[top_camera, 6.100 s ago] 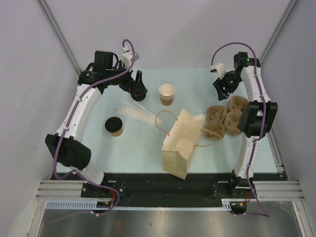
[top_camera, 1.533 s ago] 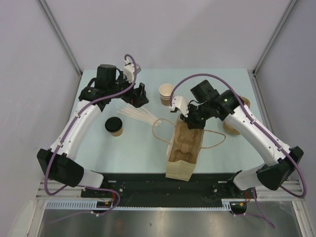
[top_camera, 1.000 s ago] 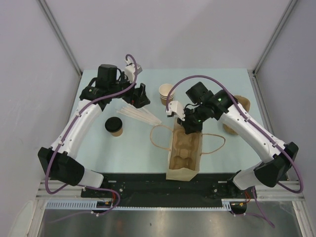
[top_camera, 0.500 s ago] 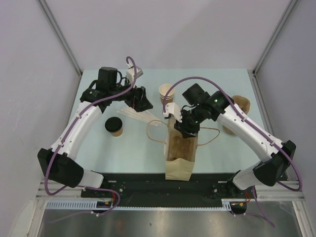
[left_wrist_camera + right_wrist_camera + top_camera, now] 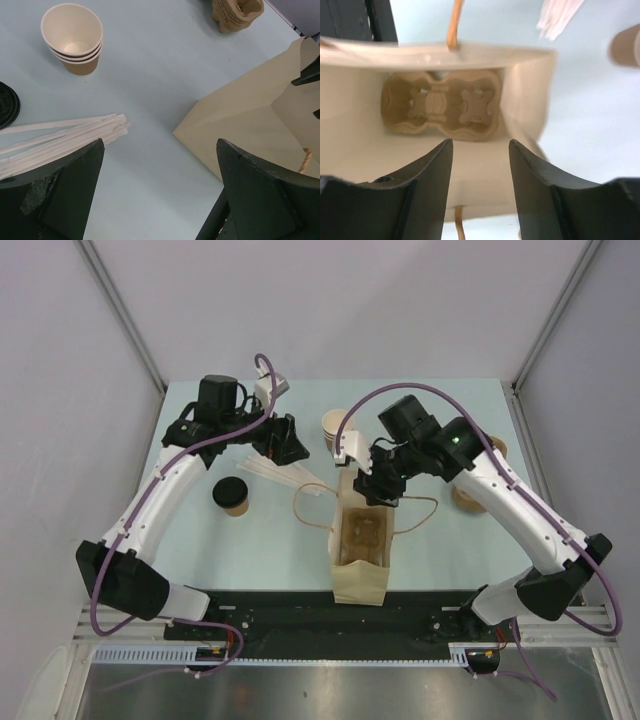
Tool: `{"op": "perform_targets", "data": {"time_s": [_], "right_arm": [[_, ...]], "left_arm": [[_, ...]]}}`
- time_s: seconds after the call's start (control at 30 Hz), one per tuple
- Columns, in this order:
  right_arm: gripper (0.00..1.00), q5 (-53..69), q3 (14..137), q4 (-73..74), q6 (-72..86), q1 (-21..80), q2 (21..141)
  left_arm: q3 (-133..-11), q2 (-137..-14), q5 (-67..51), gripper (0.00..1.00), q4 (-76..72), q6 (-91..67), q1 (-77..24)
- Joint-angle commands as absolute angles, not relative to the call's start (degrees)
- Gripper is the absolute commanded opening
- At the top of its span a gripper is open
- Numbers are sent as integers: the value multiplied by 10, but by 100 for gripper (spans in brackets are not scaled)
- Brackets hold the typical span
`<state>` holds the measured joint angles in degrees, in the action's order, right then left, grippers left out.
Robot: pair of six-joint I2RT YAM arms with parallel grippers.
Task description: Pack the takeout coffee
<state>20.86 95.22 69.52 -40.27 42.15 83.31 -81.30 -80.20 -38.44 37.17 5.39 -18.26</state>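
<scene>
**Carrier seated in bag, lidded cup not yet in hand**

The paper bag (image 5: 360, 585) stands upright with its mouth open at the middle of the near edge. A moulded-pulp cup carrier (image 5: 440, 110) lies flat on its floor. The takeout coffee (image 5: 230, 495) sits upright on the worktop with its lid on. It is toward the left edge, about midway between near and far, and well apart from the bag. Wrapped straws (image 5: 283, 473) lie near it on the side toward the bag. A stack of lidless cups (image 5: 72, 37) stands toward the middle of the far edge.

The right gripper (image 5: 378, 488) hangs over the far rim of the bag's mouth, its camera looking down inside. Its fingers are spread with nothing between them, and they touch nothing I can make out. The left gripper (image 5: 160, 145) hovers by the far end of the straws, fingers wide apart and likewise empty.

My judgement of the step is that the right arm must clear the bag before the cup goes in.
- **Clearing the bag:** lift straight up. The bag looks light and unsupported, and its twine handles (image 5: 312, 505) loop out to either side, so a sideways drag could topple it.
- **Picking up the cup:** the left arm is nearer the coffee. Close on the paper wall below the lid, and gently — kraft cups crush, and a popped lid means a spill.
- **Placing it:** keep the cup upright, lower it through the middle of the mouth, and seat it in a carrier well.
- **Steadying the bag:** the right gripper could hold the rim meanwhile.
</scene>
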Motion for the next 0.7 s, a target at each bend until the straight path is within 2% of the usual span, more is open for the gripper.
{"op": "perform_targets", "data": {"time_s": [0.0, 0.2, 0.3, 0.4, 0.57, 0.63, 0.67], "right_arm": [[57, 221, 1013, 667, -400, 425, 787], [82, 154, 1044, 628, -398, 421, 784], [90, 114, 1036, 630, -420, 417, 808], [93, 102, 1023, 621, -429, 410, 834], [89, 122, 1017, 626, -454, 409, 865], [80, 135, 1013, 640, -469, 412, 871], [63, 134, 1003, 641, -472, 415, 874]], "left_arm": [[-807, -776, -380, 100, 337, 40, -178], [-807, -763, -383, 100, 335, 42, -166], [-810, -761, -378, 99, 346, 52, -156], [-816, -760, -376, 100, 357, 62, -147], [-819, -759, -389, 100, 379, 86, -129], [-817, -759, -396, 100, 385, 105, -121], [-813, -758, -402, 100, 383, 110, -118]]}}
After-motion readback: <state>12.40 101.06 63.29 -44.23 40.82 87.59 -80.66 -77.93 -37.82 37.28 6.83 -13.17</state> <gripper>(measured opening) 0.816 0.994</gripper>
